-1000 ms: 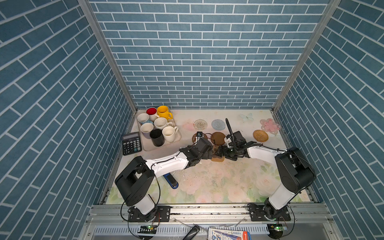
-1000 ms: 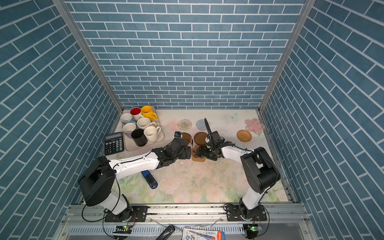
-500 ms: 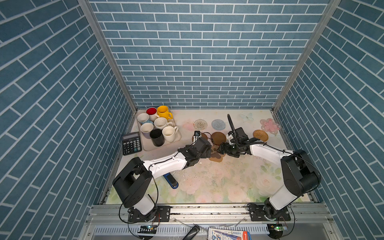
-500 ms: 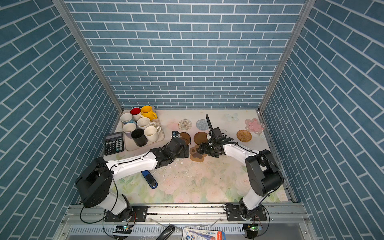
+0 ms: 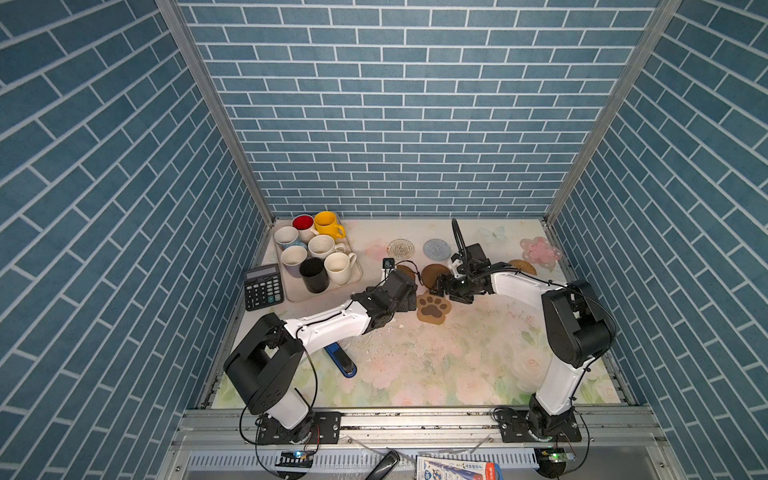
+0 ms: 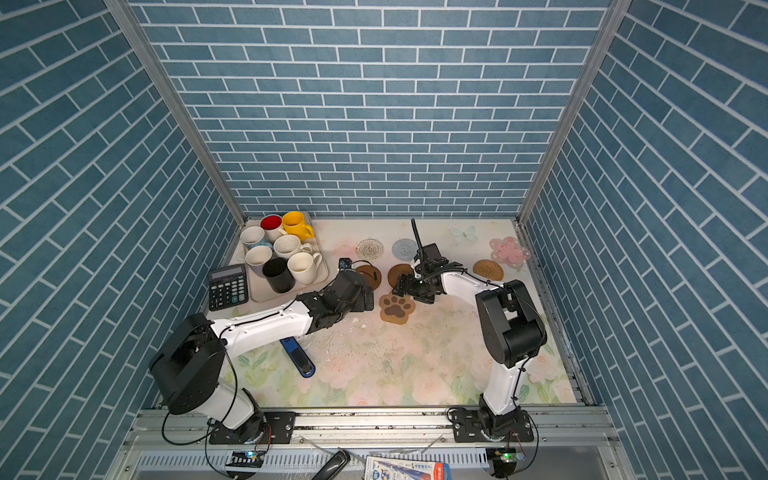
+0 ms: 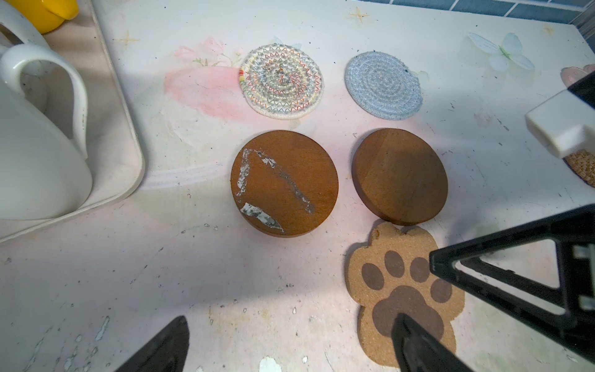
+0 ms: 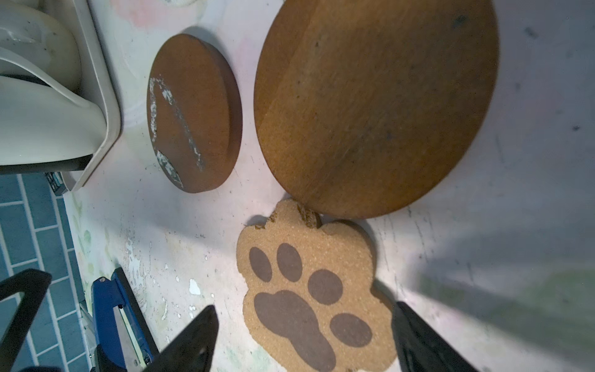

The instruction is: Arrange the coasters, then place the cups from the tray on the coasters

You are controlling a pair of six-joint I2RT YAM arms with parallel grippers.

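Observation:
The tan paw-shaped coaster [image 5: 433, 308] [image 8: 309, 290] lies flat, its toes touching one of two brown disc coasters [image 5: 434, 274] [image 7: 285, 183]. My right gripper [image 5: 451, 291] [image 8: 302, 309] is open and straddles the paw. My left gripper [image 5: 409, 299] [image 7: 291, 322] is open beside it, with one fingertip [image 7: 415, 341] over the paw's edge. White woven [image 5: 400, 249], light blue woven [image 5: 436, 249], tan rattan [image 5: 523, 266] and pink flower [image 5: 540, 251] coasters lie behind. Several cups, among them yellow [image 5: 326, 224] and black [image 5: 313, 274], stand on the beige tray [image 5: 299, 296] at the back left.
A black calculator [image 5: 263, 286] sits left of the tray. A blue stapler-like tool [image 5: 340, 361] [image 8: 116, 322] lies under my left forearm. Blue brick walls close in the table on three sides.
Both grippers have shifted slightly around the paw coaster, and the right wrist has drawn back a little. More of the paw shows now. Both grippers stay open.

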